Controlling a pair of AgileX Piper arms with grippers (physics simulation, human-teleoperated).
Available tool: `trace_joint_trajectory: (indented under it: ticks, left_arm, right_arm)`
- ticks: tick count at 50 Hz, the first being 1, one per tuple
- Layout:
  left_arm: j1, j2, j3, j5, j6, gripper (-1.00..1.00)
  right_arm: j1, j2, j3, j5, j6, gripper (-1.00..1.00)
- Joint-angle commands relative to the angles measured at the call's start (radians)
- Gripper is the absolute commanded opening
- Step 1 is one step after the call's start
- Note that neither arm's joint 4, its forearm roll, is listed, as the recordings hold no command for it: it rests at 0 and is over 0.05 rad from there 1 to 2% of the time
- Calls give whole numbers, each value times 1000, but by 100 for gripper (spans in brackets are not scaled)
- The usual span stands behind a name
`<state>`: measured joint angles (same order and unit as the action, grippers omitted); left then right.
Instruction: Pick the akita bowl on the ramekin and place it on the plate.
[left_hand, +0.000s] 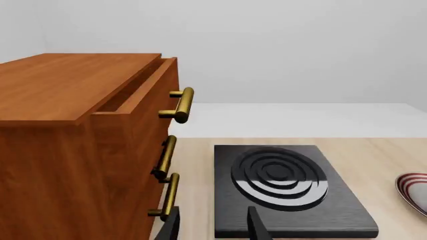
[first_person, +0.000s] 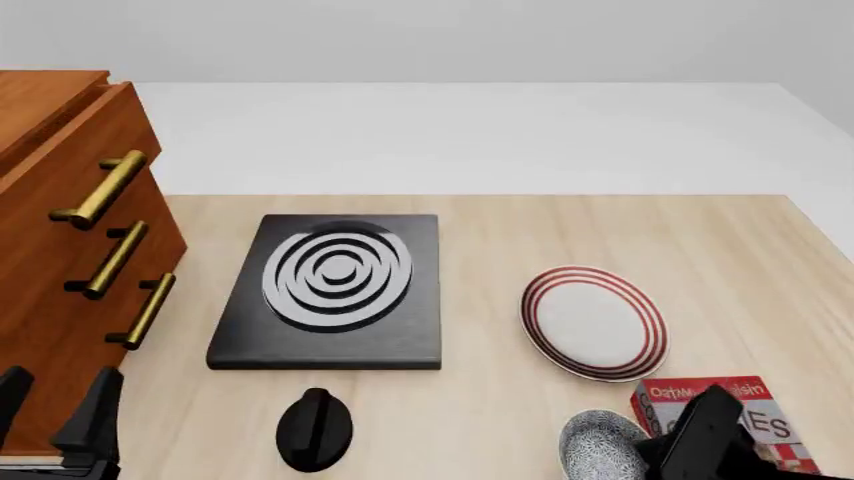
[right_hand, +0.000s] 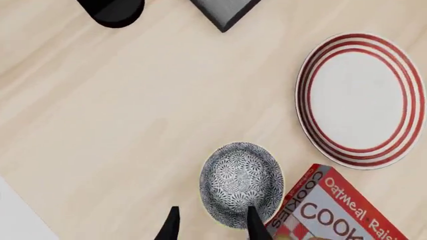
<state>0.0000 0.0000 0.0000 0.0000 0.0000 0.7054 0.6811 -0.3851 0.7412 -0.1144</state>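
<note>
The akita bowl (right_hand: 241, 182), grey speckled inside, sits on the ramekin between the plate (right_hand: 361, 100) and the table's near edge; it also shows in the front view (first_person: 598, 447). The ramekin is hidden. My right gripper (right_hand: 212, 229) hovers open over the bowl's near rim, with one finger (right_hand: 257, 224) over the rim and the other beside the bowl. The red-striped plate (first_person: 594, 322) lies empty just beyond the bowl. My left gripper (first_person: 56, 408) is open and empty at the near left, next to the cabinet, far from the bowl.
A wooden drawer cabinet (first_person: 67, 250) with brass handles fills the left side. A black stove plate (first_person: 334, 290) lies mid-table with a black knob (first_person: 315, 430) in front of it. A red cookie box (first_person: 747, 410) touches the bowl's right side.
</note>
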Motion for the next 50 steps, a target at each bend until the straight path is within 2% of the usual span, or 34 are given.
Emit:
trace_joint_trajectory:
  ticks: [1, 3, 4, 6, 10, 11, 14, 15, 22, 34, 50]
  left_arm:
    - [0, 0, 0, 0, 0, 100]
    - [0, 0, 0, 0, 0, 100]
    - [0, 0, 0, 0, 0, 100]
    - [0, 0, 0, 0, 0, 100]
    - [0, 0, 0, 0, 0, 100]
    - [0, 0, 0, 0, 0, 100]
    - [0, 0, 0, 0, 0, 100]
    - [0, 0, 0, 0, 0, 100]
    - [0, 0, 0, 0, 0, 100]
    - [0, 0, 0, 0, 0, 100]
    - [0, 0, 0, 0, 0, 100]
  right_arm:
    - [-46, -31, 46, 30, -52, 100]
    - [-44, -31, 47, 35, -54, 100]
    - [-55, 8, 52, 3, -70, 100]
    - [-48, 90, 83, -106, -66, 100]
    - [-37, 121, 17, -51, -66, 100]
    - [-48, 127, -1, -27, -84, 100]
    - [-28, 144, -34, -9, -64, 100]
    - [-6, 151, -33, -23, -39, 100]
    - [10, 211, -7, -91, -41, 100]
    - [59, 330, 5, -206, -4, 100]
    - [74, 412, 50, -321, 14, 100]
